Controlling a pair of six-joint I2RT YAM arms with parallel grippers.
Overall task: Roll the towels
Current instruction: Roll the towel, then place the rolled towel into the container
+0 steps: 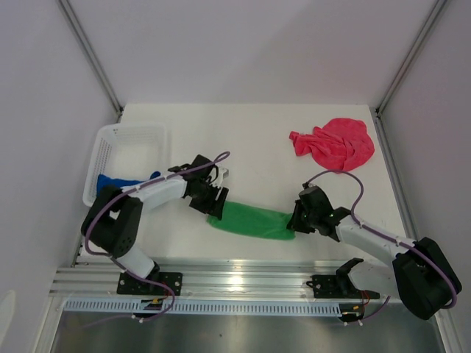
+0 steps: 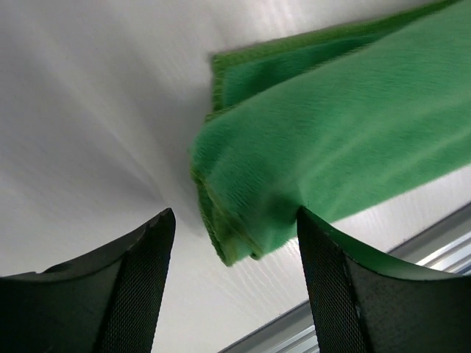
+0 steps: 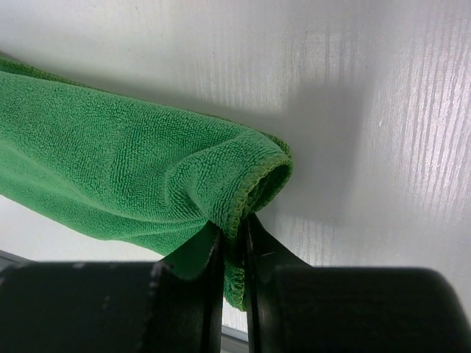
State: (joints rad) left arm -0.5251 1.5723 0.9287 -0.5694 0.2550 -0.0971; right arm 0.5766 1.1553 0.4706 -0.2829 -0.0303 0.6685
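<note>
Green towel [image 1: 250, 220], a long band near the tabletop's front edge, pinched at its right end in the narrow right gripper [image 3: 234, 226]. Left gripper [image 2: 234, 215] spread wide at the other end, gripping nothing. Pink towel [image 1: 335, 143] crumpled by the far right corner. Blue towel [image 1: 118, 182] in the basket [image 1: 132, 136], left edge.

Top view: blue towel [image 1: 110, 182] mostly hidden by basket [image 1: 132, 134] wall and left arm [image 1: 147, 193]; shape unreadable. Green towel [image 1: 254, 220] ends covered by left gripper [image 1: 212, 200] and right gripper [image 1: 298, 219]. Left wrist view: towel blurred, cut off at top and right edges. Right wrist view: towel cut off at left edge; pinched hem lost inside grip.
</note>
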